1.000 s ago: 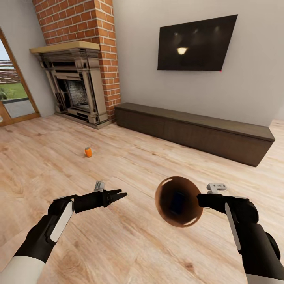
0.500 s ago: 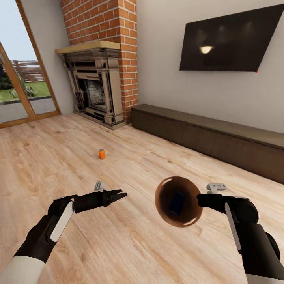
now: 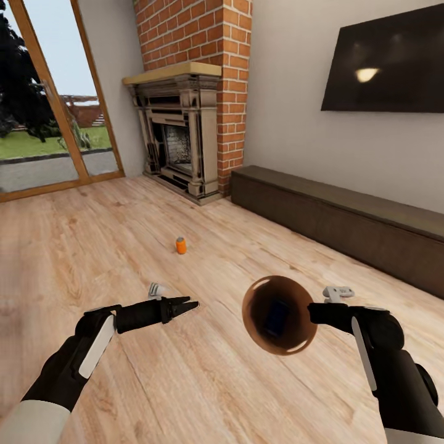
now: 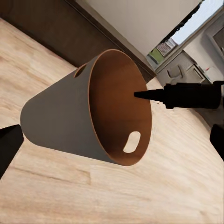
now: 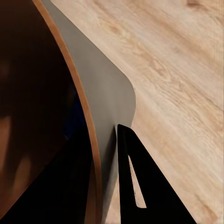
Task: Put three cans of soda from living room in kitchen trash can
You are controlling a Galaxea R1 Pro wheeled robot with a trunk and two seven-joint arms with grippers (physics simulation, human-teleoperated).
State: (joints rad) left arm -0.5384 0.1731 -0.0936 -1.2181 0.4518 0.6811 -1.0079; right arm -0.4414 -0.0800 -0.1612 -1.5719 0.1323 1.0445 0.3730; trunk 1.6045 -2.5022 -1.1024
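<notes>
View swung left; blue can (image 3: 277,317) half-hidden inside bin (image 3: 254,320).

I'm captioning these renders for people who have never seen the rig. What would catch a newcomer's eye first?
The brown trash can, held tipped in mid-air by the right gripper clamped on its rim, with a dark blue can lying inside it. Next, the lone orange soda can standing on the plank floor ahead of the left gripper. Behind it rises the brick fireplace, beside the long dark bench.
</notes>
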